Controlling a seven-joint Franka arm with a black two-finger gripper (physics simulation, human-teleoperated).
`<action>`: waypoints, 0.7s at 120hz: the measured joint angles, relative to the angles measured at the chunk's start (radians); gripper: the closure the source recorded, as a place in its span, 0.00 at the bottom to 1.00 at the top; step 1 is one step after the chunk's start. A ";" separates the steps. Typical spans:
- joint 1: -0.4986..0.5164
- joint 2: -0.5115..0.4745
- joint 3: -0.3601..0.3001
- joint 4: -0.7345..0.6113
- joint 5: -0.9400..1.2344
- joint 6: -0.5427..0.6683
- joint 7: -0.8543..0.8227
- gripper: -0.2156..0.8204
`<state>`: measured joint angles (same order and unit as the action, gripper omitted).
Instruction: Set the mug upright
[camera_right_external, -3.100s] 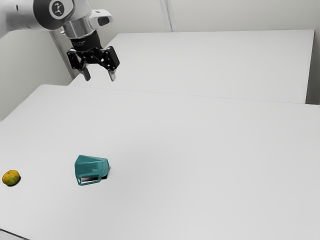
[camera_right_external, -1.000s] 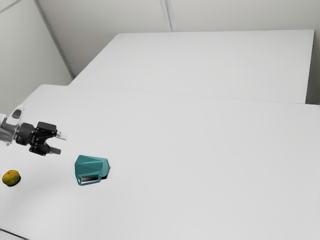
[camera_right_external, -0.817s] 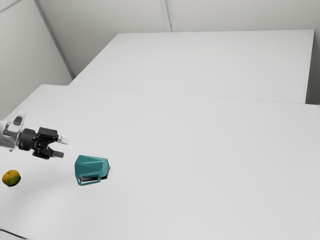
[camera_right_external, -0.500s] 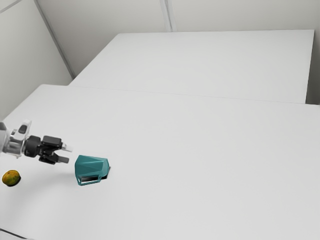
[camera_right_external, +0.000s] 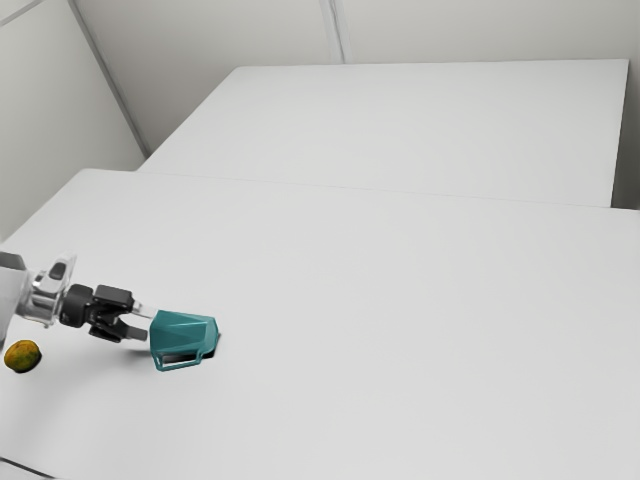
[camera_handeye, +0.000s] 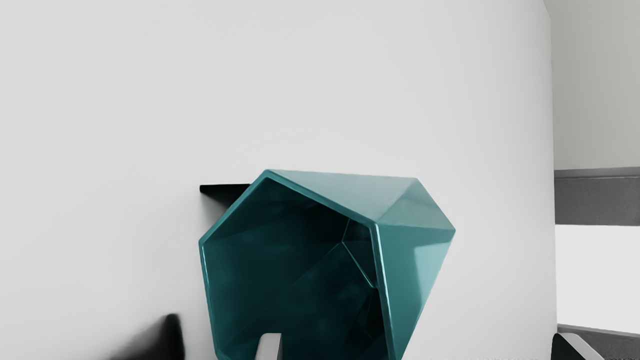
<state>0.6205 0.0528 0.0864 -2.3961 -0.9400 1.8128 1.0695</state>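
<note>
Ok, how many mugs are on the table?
1: the teal mug, lying on its side, its mouth facing the open gripper. No other is hidden behind the arm.

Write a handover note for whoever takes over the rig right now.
Gripper: open, at the mug's mouth; whether a fingertip is inside, I can't tell.
Mug: on its side on the table, mouth toward the gripper.
Fruit: apart from the mug, toward the exterior view's left.
Done: gripper brought to the mug.
Left: grip it, turn it upright, release.
</note>
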 joint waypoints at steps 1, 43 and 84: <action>-0.001 0.000 0.000 0.000 0.000 0.000 0.000 0.23; -0.049 0.014 -0.001 0.001 -0.001 0.007 0.012 0.23; -0.052 0.038 -0.003 0.001 -0.061 -0.009 0.066 0.23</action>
<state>0.5680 0.0913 0.0830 -2.3949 -1.0006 1.8041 1.1359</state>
